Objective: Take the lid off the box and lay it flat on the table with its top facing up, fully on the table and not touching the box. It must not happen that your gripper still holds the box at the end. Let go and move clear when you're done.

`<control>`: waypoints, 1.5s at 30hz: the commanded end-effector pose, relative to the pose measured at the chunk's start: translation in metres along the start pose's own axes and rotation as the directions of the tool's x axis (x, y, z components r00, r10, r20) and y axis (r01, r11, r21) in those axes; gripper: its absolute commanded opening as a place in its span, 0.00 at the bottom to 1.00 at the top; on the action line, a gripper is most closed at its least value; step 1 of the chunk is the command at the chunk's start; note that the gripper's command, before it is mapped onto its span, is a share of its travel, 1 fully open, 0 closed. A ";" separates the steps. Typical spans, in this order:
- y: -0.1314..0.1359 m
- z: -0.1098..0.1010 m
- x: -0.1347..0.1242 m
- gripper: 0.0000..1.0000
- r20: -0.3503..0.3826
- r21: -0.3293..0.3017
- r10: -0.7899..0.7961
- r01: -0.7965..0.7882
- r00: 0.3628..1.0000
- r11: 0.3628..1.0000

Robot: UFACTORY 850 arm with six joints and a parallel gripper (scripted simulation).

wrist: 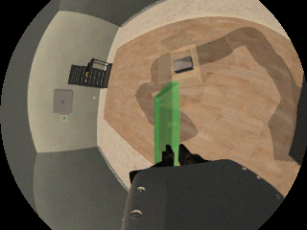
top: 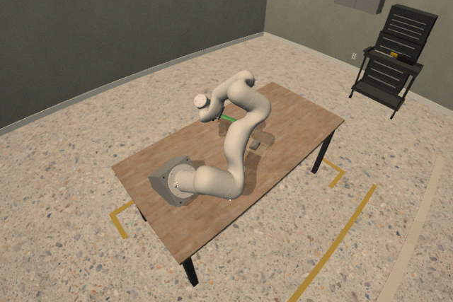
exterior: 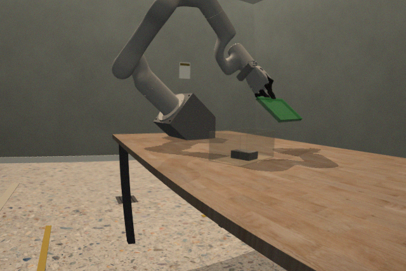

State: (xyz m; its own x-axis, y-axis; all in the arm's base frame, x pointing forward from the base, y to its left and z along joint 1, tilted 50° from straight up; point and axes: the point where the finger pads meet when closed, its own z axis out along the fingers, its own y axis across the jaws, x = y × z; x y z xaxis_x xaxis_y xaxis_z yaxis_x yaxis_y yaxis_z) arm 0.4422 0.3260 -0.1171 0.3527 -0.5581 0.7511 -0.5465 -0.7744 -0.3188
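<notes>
Gripper (exterior: 266,92) clamps the tilted green lid (exterior: 278,109) above the box (exterior: 242,146); next, level and lower it onto the table (exterior: 295,189)

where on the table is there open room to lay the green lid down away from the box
The widest open stretch of the wooden table lies on the near side of the clear see-through box, toward the exterior camera. The strip from the box to the grey robot base is clear. The end effector grips the flat green lid, tilted, in the air beside the box.
</notes>
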 end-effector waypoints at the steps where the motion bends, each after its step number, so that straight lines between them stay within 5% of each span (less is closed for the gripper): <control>1: -0.001 0.000 0.000 0.00 0.000 0.002 0.001 -0.001 1.000 1.000; 45: 0.015 0.019 0.000 0.00 0.000 0.002 0.001 -0.001 1.000 1.000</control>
State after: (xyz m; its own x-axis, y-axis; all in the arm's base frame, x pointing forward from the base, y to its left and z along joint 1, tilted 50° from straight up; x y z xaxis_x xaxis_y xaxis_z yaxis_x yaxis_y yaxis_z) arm 0.4471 0.3104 -0.1311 0.3526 -0.5582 0.7510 -0.5465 -0.7743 -0.3190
